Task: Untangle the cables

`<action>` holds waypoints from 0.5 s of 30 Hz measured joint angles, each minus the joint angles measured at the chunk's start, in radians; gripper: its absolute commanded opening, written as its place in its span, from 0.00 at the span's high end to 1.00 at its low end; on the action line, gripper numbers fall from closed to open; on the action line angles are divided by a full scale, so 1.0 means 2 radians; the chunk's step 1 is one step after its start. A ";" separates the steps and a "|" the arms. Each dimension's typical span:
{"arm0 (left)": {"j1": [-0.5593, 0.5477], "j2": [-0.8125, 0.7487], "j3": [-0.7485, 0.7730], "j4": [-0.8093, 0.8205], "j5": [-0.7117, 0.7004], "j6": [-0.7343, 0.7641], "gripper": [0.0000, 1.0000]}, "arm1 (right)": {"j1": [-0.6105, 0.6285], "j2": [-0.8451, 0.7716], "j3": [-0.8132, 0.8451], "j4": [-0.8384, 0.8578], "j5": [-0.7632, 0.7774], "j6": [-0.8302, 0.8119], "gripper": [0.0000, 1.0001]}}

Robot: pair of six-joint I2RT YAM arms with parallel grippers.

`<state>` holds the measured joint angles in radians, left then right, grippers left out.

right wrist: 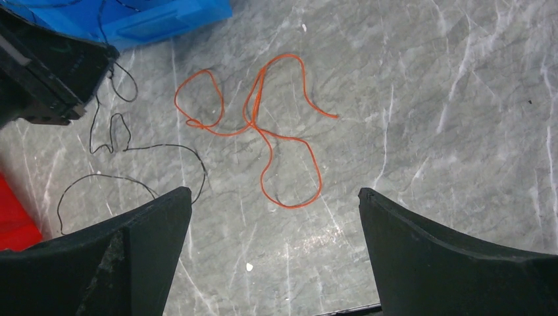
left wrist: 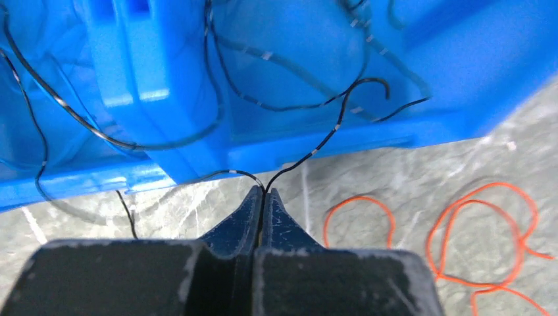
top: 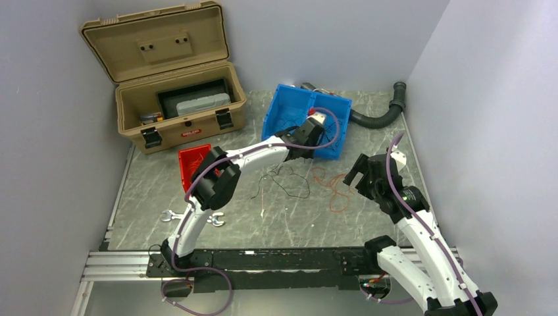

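Observation:
A thin black cable (left wrist: 327,137) runs out of the blue bin (left wrist: 164,72) and down to my left gripper (left wrist: 264,193), which is shut on it at the fingertips just in front of the bin's wall. From above, the left gripper (top: 314,136) sits at the front edge of the blue bin (top: 284,108). More black cable (top: 289,182) lies looped on the table. An orange-red cable (right wrist: 253,125) lies in loose loops on the table, apart from the black cable (right wrist: 164,145). My right gripper (right wrist: 275,192) hovers open above the orange loops, holding nothing.
A tan toolbox (top: 177,99) stands open at the back left. A red bin (top: 191,160) lies beside the left arm, with wrenches (top: 172,215) near the front edge. A black ribbed hose (top: 381,116) curves along the back right wall.

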<state>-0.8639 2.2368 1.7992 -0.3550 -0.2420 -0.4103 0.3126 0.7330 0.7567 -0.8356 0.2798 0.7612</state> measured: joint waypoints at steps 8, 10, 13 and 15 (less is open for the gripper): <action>-0.042 0.001 0.134 -0.049 -0.073 0.082 1.00 | 0.000 0.000 0.000 0.004 0.000 0.001 0.00; -0.044 0.001 0.152 -0.054 -0.080 0.097 1.00 | 0.000 0.000 0.000 0.004 0.000 0.001 0.00; -0.042 0.003 0.172 -0.058 -0.085 0.117 1.00 | 0.000 0.000 0.000 0.004 0.000 0.001 0.00; -0.040 0.003 0.178 -0.057 -0.083 0.125 1.00 | 0.000 0.000 0.000 0.004 0.000 0.001 0.00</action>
<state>-0.9443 2.2425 2.1544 -0.4690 -0.4072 -0.1600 0.3126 0.7330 0.7559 -0.8284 0.2798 0.7639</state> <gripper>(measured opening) 0.012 0.997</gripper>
